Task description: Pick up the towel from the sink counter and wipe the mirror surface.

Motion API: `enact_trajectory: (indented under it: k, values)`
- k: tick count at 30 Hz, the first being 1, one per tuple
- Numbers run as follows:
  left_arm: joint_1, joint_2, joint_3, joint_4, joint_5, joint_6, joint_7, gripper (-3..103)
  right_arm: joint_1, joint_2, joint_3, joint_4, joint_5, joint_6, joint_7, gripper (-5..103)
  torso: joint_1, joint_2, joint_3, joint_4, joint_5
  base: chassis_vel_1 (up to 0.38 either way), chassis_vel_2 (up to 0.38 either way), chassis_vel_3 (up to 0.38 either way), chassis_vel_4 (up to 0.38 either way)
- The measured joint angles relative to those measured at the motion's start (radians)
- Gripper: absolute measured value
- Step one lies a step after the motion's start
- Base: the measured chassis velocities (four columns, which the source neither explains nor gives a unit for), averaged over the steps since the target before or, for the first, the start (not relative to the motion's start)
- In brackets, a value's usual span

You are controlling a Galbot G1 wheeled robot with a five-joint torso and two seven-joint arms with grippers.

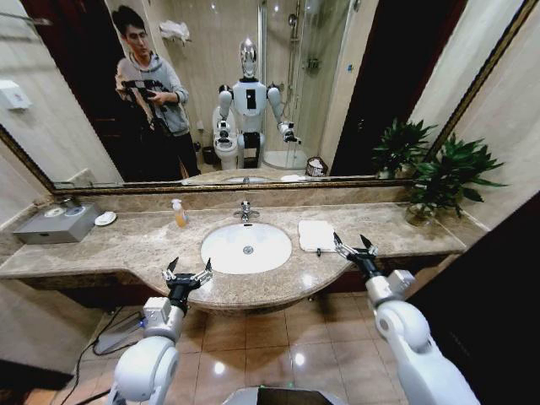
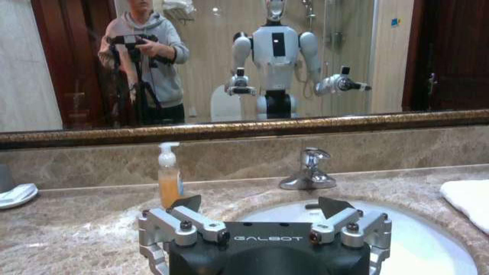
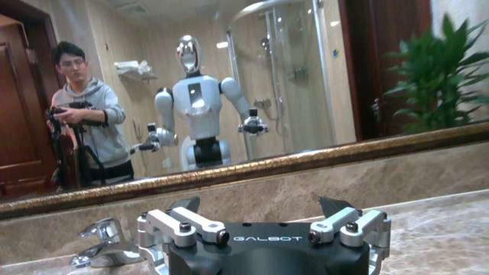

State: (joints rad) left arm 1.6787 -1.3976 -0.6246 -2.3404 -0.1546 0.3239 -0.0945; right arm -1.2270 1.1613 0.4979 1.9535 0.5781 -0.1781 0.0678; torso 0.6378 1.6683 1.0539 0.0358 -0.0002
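Observation:
The white towel (image 1: 316,234) lies flat on the speckled sink counter (image 1: 135,245), just right of the oval basin (image 1: 246,247); one corner of the towel (image 2: 468,197) is in the left wrist view. My right gripper (image 1: 354,246) hovers open just right of the towel, near the counter's front. My left gripper (image 1: 187,270) is open over the counter's front edge, left of the basin. The wide mirror surface (image 1: 253,84) with its dark frame rises behind the counter and reflects the robot and a person. Both wrist views face the mirror (image 2: 252,57) (image 3: 229,86).
A chrome faucet (image 1: 245,211) stands behind the basin, with a soap bottle (image 1: 179,213) to its left. A grey box (image 1: 57,224) and a small round dish (image 1: 105,218) sit at the far left. A potted plant (image 1: 439,173) fills the right corner.

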Motion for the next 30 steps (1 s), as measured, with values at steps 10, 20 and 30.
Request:
enact_trajectory:
  k: [10,20,30]
  values:
    - [0.000,0.000,0.000,0.000,0.000,0.000,0.000,100,0.249,0.067,-0.203,-0.331,-0.150,0.000,0.006,100,0.000,0.000,0.000,0.0001,0.0000,0.000,0.000,0.000,0.000]
    - [0.000,0.000,0.000,0.000,0.000,0.000,0.000,100,0.425,0.151,-0.235,-0.598,-0.275,0.025,0.020,100,0.000,0.000,0.000,0.0000,0.0000,0.000,0.000,0.000,0.000]
    - [0.000,0.000,0.000,0.000,0.000,0.000,0.000,100,0.443,0.185,-0.244,-0.668,-0.316,0.054,0.009,100,-0.001,0.000,0.000,0.0000,0.0001,0.000,0.000,0.000,0.000]
